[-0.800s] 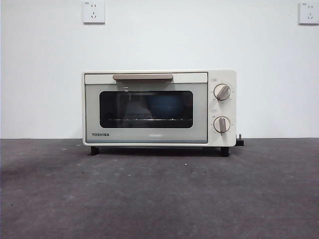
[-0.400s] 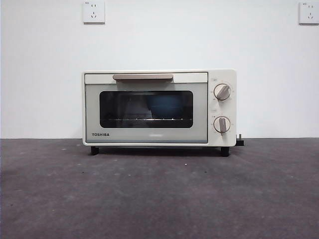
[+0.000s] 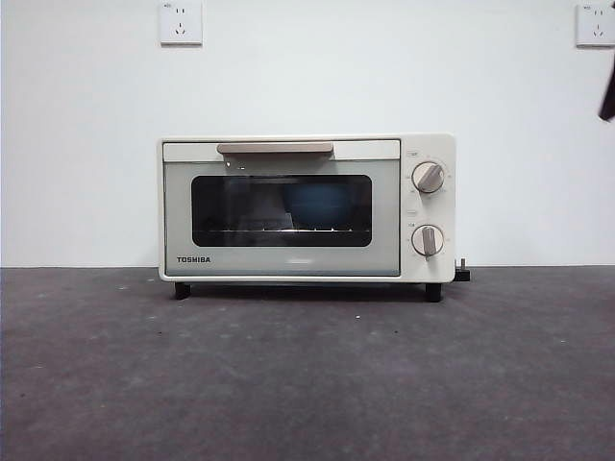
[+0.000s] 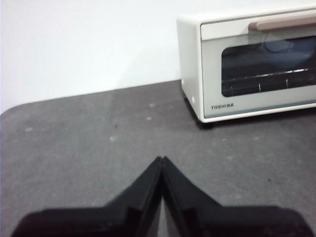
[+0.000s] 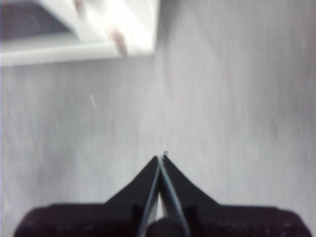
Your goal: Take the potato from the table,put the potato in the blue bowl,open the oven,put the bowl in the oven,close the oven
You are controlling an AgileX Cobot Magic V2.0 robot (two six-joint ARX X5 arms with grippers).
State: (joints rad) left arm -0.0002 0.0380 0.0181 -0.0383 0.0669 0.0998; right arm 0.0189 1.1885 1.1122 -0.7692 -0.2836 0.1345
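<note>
The cream-white oven (image 3: 307,207) stands on the dark grey table (image 3: 307,375) with its door shut. Through the dark glass the blue bowl (image 3: 317,204) shows on the rack inside. The potato is hidden from view. My left gripper (image 4: 162,160) is shut and empty, hovering over the table off the oven's (image 4: 252,64) left side. My right gripper (image 5: 161,158) is shut and empty too, above the table near the oven's (image 5: 79,29) knob side, in a blurred picture. A black arm tip (image 3: 607,91) shows at the front view's right edge.
Two wall sockets (image 3: 181,22) sit high on the white wall behind. A small black plug (image 3: 462,273) lies at the oven's right foot. Bare table stretches in front of the oven.
A black arm tip has come into the front view at the upper right edge. The oven and the bowl inside have not moved.
</note>
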